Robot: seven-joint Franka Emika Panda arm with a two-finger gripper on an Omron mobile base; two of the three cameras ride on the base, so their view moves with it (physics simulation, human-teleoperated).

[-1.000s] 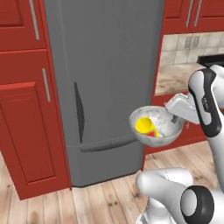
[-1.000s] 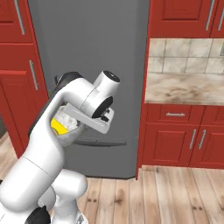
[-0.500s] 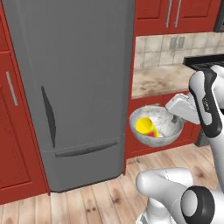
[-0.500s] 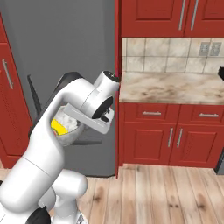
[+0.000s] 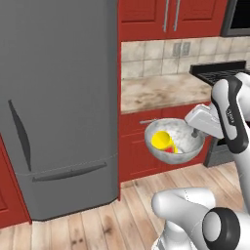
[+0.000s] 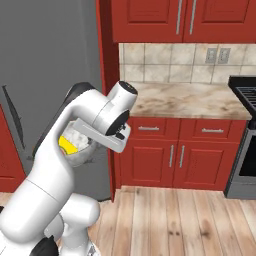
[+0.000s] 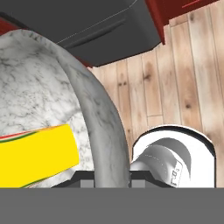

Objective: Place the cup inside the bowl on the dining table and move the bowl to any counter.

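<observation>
My gripper (image 5: 197, 131) is shut on the right rim of the grey-white speckled bowl (image 5: 184, 140) and holds it in the air in front of red drawers. The yellow cup (image 5: 163, 140) with its red lower part lies tilted inside the bowl. In the right base view the bowl (image 6: 83, 138) and cup (image 6: 67, 145) peek out behind my arm. The hand view shows the bowl's rim (image 7: 104, 124) running between my fingertips, with the gripper (image 7: 111, 180) clamped on it and the cup (image 7: 39, 159) to the left. The counter (image 5: 161, 91) lies just beyond the bowl. The dining table is out of view.
A tall grey fridge (image 5: 58, 97) stands to the left of the counter (image 6: 185, 100). A dark stove (image 6: 245, 90) sits at the counter's right end. Red upper cabinets (image 6: 165, 20) hang over beige tiles. Wooden floor (image 6: 170, 220) spreads below.
The whole picture has slid left as the base turned: the fridge moved aside and the counter and stove came into view. The bowl and cup stay the same in my grip.
</observation>
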